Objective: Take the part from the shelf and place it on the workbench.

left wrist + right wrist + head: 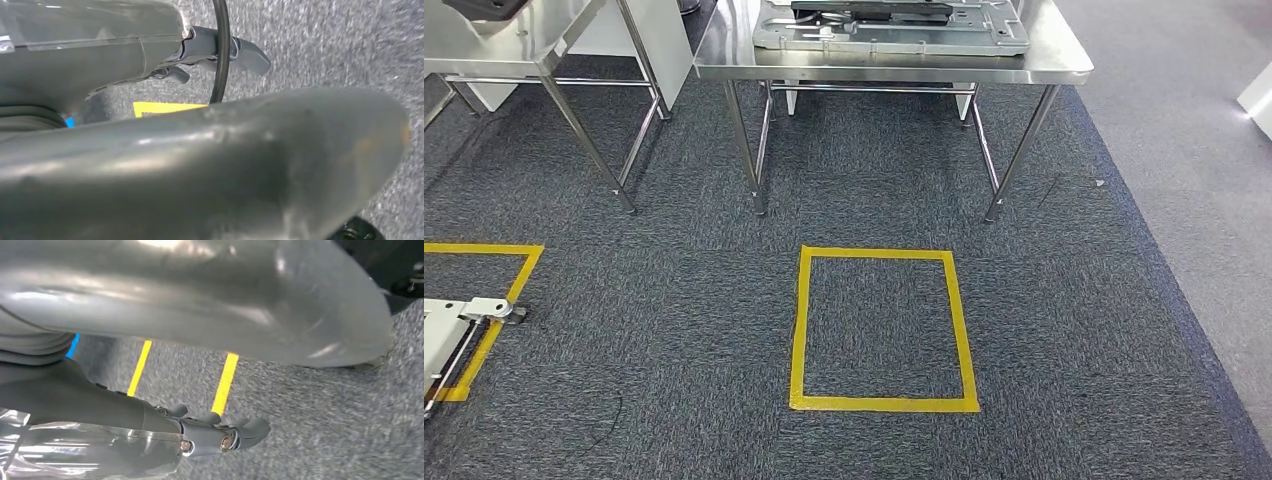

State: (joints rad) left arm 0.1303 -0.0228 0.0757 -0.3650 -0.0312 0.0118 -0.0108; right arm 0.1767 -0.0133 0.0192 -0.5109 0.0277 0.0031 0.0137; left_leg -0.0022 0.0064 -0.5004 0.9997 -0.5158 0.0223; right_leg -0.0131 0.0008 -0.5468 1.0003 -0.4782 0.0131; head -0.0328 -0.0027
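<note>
Both arms hang at my sides. The left hand (190, 125) is over the carpet (674, 300) with its thumb well apart from the fingers (245, 55) and nothing in it. The right hand (110, 400) is the same: fingers (235, 435) loosely spread and empty.

A grey metal plate (894, 30) lies flat on the steel bench (894, 72), close to its front edge. I can't tell whether that is the part I'm meant to fetch or one that already sits there. No shelf is clear to me. The white frame (449, 335) at the left, standing across the edge of another taped outline, may be its foot, but I can't say.

My main worry is walking blind. If I turn towards that frame and misjudge it, a leg could clip it, or the legs of the second bench (514, 55) beyond. The yellow taped square (884, 403) in front of the bench looks like the standing mark. If I stop short of it, I'd have to overreach, and the part could come down on the front edge or on the plate. A black cable (220, 50) runs right past the left fingers, and I judge it could snag as they close.
</note>
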